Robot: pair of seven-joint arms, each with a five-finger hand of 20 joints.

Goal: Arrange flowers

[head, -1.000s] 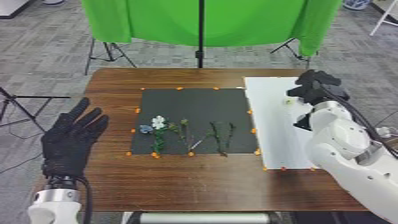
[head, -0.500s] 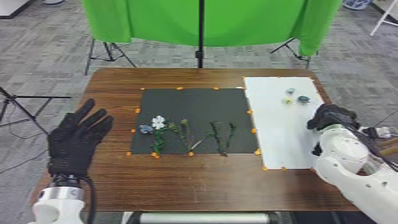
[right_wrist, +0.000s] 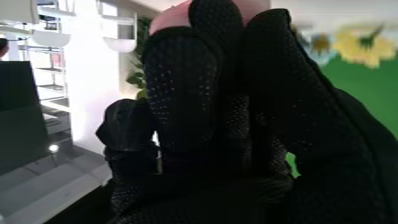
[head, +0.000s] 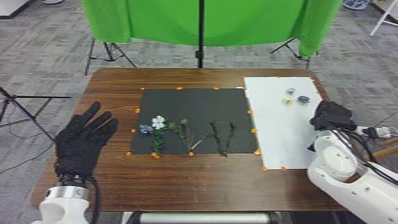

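Note:
In the head view my right hand (head: 332,116) is beside the white board's (head: 277,130) right edge. The right wrist view shows the right hand (right_wrist: 191,90) with its fingers curled closed; a pink rounded thing (right_wrist: 169,19) is partly hidden behind them. Beyond it are a blurred yellow flower (right_wrist: 362,46) and a pale flower (right_wrist: 318,43). My left hand (head: 82,145) is open left of the dark mat (head: 191,102). On the mat lie a white flower (head: 158,122), a bluish flower (head: 146,129) and green stems (head: 220,139). The board holds a dark blue flower (head: 304,99), a pale blue one (head: 290,91) and a yellow one (head: 287,101).
Orange markers line the mat and board on the brown table (head: 200,182). A whitish object (head: 385,132) is off the table's right side, near the right arm. Behind the table hang green cloth (head: 249,25) and a black stand's pole (head: 200,50).
My right hand has come back from the board's far right part toward its right edge, uncovering the blue flowers. The left hand has shifted slightly right and nearer.

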